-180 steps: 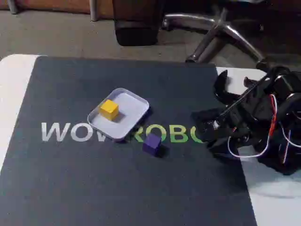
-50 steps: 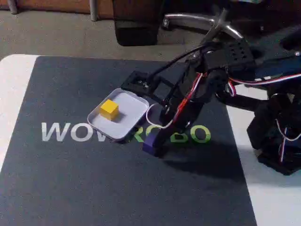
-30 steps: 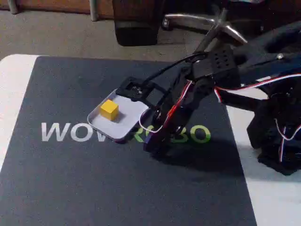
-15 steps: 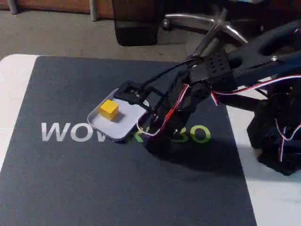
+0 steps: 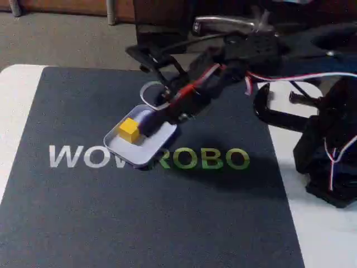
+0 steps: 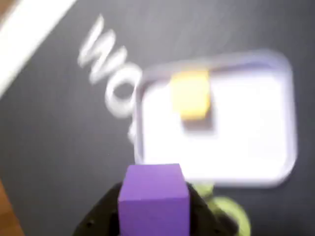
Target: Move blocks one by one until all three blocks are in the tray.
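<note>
Mat (image 5: pixel 167 223): a dark mat with pale and green lettering is spread over the white table (image 5: pixel 17 95) as the working surface.
Arm (image 5: pixel 262 53): it is stretched from its base at the right across the far side of the mat, so that the wrist is held above the tray (half a second ago it was bent low over the green lettering, nearer the camera).
Tray (image 5: pixel 162 139): the lavender-grey dish is set left of centre on the mat; in the wrist view (image 6: pixel 280 162) it lies just ahead of the carried cube, though blurred.
Gripper (image 5: pixel 149 121): the claw is clamped on the purple block, seen clearly in the wrist view (image 6: pixel 153 216), where dark fingers press both sides of the cube.
Purple block (image 6: pixel 153 199): it is held off the mat at the tray's right part, judged ready for lowering; in the fixed view (image 5: pixel 146 118) it is hard to separate from the shadow. Its former spot by the lettering is now bare.
Yellow block (image 5: pixel 129 129): it rests inside the tray toward the left, unmoved from earlier.
</note>
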Available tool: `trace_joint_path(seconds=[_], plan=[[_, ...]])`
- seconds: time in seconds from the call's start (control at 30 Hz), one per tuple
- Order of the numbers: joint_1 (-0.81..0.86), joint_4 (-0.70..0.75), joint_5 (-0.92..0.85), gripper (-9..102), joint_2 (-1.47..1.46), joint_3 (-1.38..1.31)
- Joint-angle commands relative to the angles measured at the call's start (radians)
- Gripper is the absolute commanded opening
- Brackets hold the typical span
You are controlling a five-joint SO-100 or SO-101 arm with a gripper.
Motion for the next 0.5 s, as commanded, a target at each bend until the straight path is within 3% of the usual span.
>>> trace_joint_path(seconds=[0.0,0.47], plan=[[0.031,-0.002,0.017,-8,-0.058,-0.15],[0.161,0.014,-0.089,-8,-0.097,-0.173]])
